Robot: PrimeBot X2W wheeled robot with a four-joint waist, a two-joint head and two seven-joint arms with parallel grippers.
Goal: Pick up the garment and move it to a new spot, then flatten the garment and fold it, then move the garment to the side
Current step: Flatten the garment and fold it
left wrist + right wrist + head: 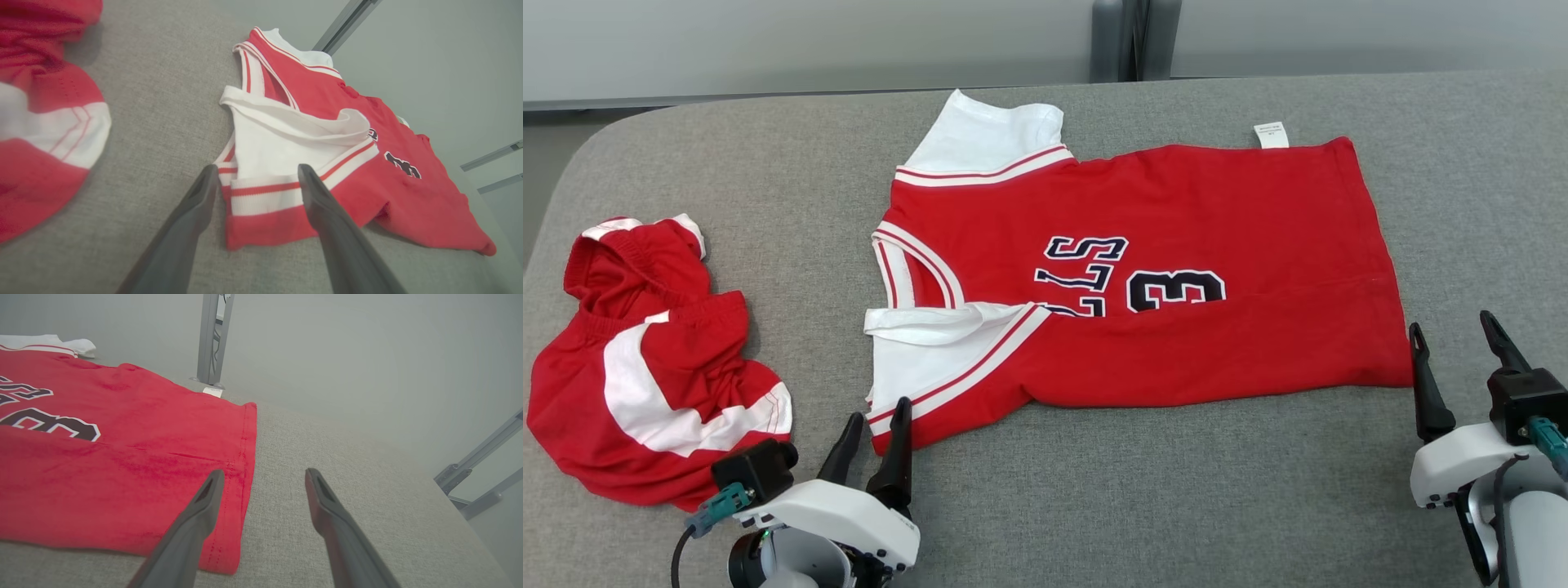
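The garment (pixel 1176 245), a red jersey with white sleeves and dark lettering, lies spread on the grey table (pixel 1135 490), its near side folded over toward the middle. My left gripper (pixel 879 411) stands open at the jersey's near left corner; in the left wrist view its fingers (pixel 258 167) straddle the striped sleeve edge of the jersey (pixel 367 175) without closing on it. My right gripper (pixel 1451 321) is open just off the near right hem corner. In the right wrist view it (pixel 265 471) hovers over the hem of the jersey (pixel 102 465), holding nothing.
A crumpled pair of red and white shorts (pixel 645 359) sits at the table's left, close to my left arm, and shows in the left wrist view as well (pixel 36 122). A metal post (pixel 1135 37) rises behind the far edge. Bare grey table runs along the front.
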